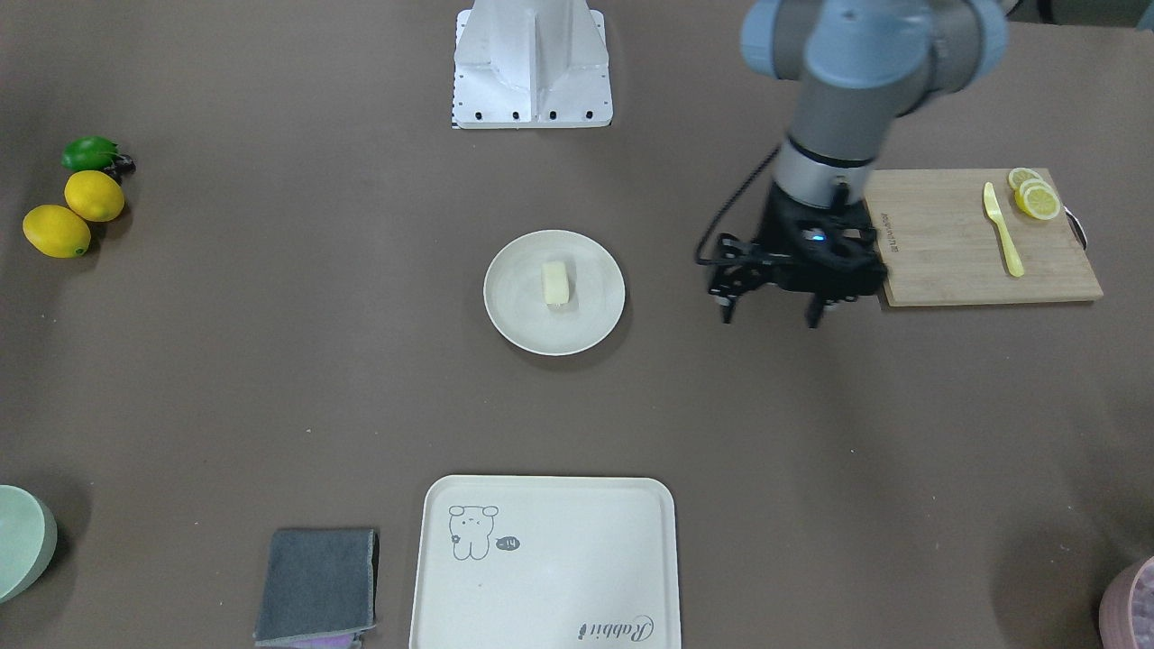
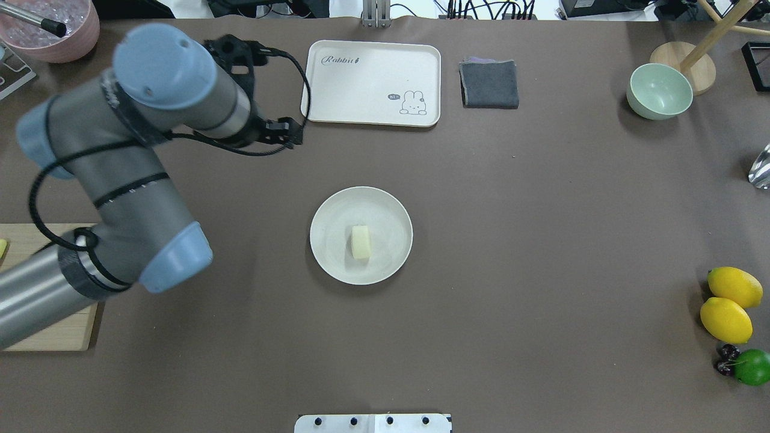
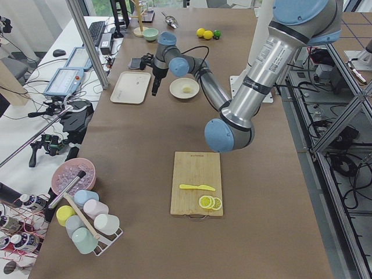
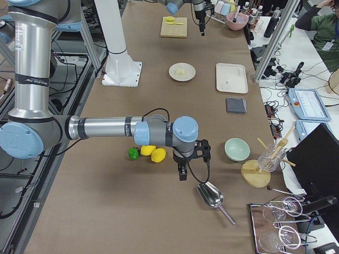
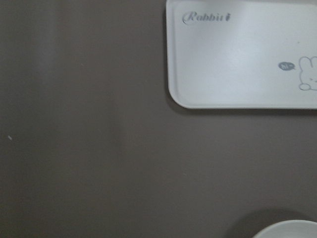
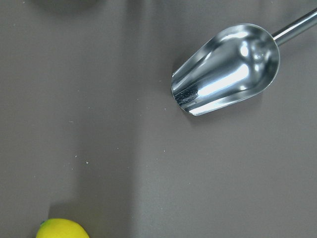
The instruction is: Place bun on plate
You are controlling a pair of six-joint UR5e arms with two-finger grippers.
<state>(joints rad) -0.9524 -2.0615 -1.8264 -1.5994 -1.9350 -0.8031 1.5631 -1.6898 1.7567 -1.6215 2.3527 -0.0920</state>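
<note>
The bun [image 1: 557, 282], a small pale cream block, lies in the middle of the round cream plate [image 1: 518, 311] at the table's centre; the overhead view shows the same bun [image 2: 360, 242] on the plate [image 2: 334, 252]. My left gripper [image 1: 771, 315] hangs above bare table to the plate's side, between it and the cutting board, open with nothing between its fingers. My right gripper [image 4: 183, 170] shows only in the exterior right view, far from the plate near the lemons, and it is open.
A cream tray [image 1: 541, 559] with a drawing and a grey cloth [image 1: 317, 586] lie at the far edge. A cutting board [image 1: 947, 243] holds a yellow knife and lemon slices. Two lemons [image 1: 72, 212], a green bowl [image 2: 659, 90] and a metal scoop [image 6: 225, 67] sit on my right side.
</note>
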